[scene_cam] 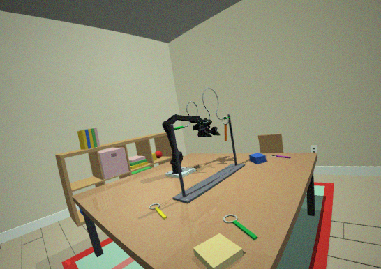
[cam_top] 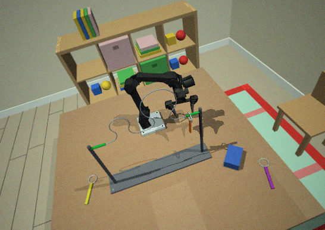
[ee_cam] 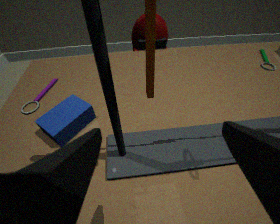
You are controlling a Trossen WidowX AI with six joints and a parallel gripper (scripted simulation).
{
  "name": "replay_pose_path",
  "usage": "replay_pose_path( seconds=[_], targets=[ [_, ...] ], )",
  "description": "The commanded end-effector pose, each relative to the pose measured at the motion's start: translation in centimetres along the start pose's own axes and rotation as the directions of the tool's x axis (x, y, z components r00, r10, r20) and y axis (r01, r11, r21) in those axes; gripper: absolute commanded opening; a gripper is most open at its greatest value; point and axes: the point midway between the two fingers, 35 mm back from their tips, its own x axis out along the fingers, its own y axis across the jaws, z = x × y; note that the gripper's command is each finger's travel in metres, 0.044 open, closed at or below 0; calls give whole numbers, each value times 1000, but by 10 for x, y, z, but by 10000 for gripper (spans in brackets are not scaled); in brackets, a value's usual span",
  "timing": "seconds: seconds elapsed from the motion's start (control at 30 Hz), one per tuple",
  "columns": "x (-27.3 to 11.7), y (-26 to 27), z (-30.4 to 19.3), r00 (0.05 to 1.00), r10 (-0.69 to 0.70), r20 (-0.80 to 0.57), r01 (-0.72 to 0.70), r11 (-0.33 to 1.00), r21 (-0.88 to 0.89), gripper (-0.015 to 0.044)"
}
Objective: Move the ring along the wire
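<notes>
Tool (cam_top: 184, 112) (scene_cam: 217, 131) (ee_cam: 161, 130) wide apart, nothing clamped. Ring (cam_top: 190, 117) (scene_cam: 225, 120) hangs on green wire part (cam_top: 194, 114) (scene_cam: 226, 118) beside post (cam_top: 201, 131) (scene_cam: 232, 141), orange handle (cam_top: 190, 126) (scene_cam: 225, 133) (ee_cam: 150, 55) pointing down. Blue block (cam_top: 233, 157) (scene_cam: 257, 158) (ee_cam: 66, 119) on worktop (cam_top: 143, 212) (scene_cam: 115, 206) (ee_cam: 201, 100).

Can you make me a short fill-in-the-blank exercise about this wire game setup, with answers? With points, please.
The ring hanging on the wire has an ____ handle (cam_top: 190, 126) (scene_cam: 225, 133) (ee_cam: 150, 55).
The gripper (cam_top: 184, 115) (scene_cam: 217, 132) (ee_cam: 161, 130) is ____, with nothing between its fingers.
The block (cam_top: 233, 157) (scene_cam: 257, 158) (ee_cam: 66, 119) near the purple-handled ring (cam_top: 269, 177) (scene_cam: 283, 157) (ee_cam: 46, 90) is ____.
The wire's two end sections (cam_top: 98, 146) (cam_top: 194, 114) (scene_cam: 178, 127) are ____.

Missing words: orange; open; blue; green.
</notes>
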Motion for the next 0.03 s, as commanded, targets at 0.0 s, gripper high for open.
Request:
replay_pose_path(
  seconds=[0.0],
  targets=[
    [0, 0, 1, 1000, -2, 5, 2, 1000, 3, 440]
  ],
)
